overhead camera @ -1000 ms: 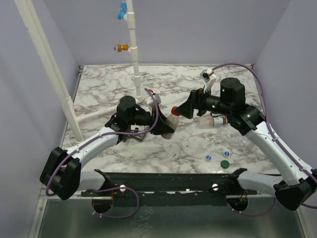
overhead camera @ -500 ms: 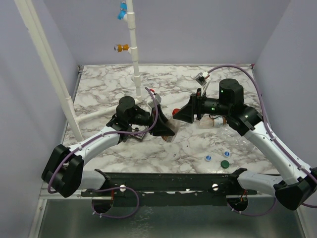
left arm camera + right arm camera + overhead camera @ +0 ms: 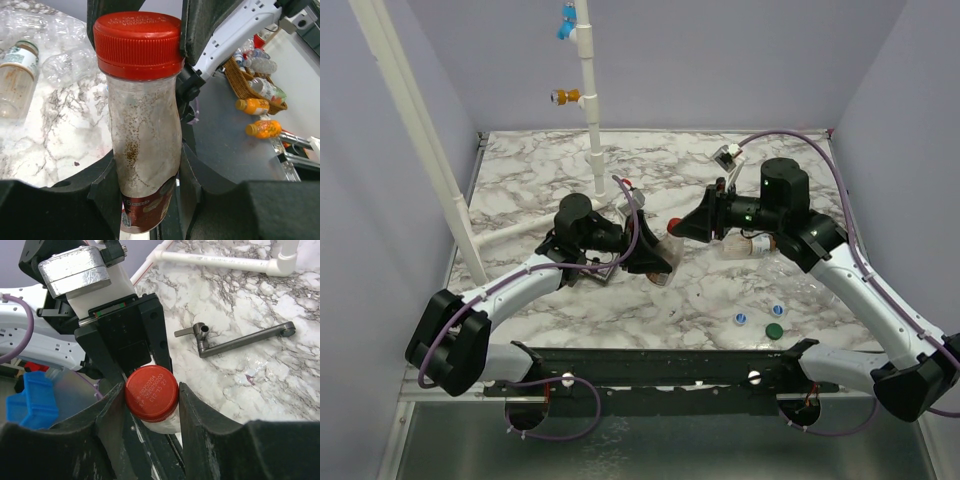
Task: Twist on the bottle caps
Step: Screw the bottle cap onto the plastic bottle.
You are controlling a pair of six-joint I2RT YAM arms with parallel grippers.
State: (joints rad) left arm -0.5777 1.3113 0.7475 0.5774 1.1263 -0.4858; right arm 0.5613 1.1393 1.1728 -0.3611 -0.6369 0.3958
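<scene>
My left gripper (image 3: pixel 657 262) is shut on a clear bottle with a reddish label (image 3: pixel 145 145) and holds it up off the table. A red cap (image 3: pixel 138 45) sits on the bottle's neck. My right gripper (image 3: pixel 151 395) faces the cap (image 3: pixel 152 392) end on, its jaws pressed against the cap's two sides. In the top view the two grippers meet over the middle of the table at the red cap (image 3: pixel 674 224). Two white-and-blue caps (image 3: pixel 741 320) (image 3: pixel 777 310) and a green cap (image 3: pixel 774 330) lie at the front right. More bottles (image 3: pixel 750 246) lie behind my right arm.
An upright white pipe (image 3: pixel 590 100) with an orange fitting (image 3: pixel 565 97) and a blue fitting (image 3: pixel 565 25) stands at the back. Another white pipe (image 3: pixel 510 232) lies at the left. A metal crank handle (image 3: pixel 240 340) lies on the marble. Crushed clear bottles (image 3: pixel 65 35) lie near the right arm.
My right gripper has closed in from wide open onto the red cap and shifted slightly left toward the bottle. The left gripper has kept its hold on the bottle.
</scene>
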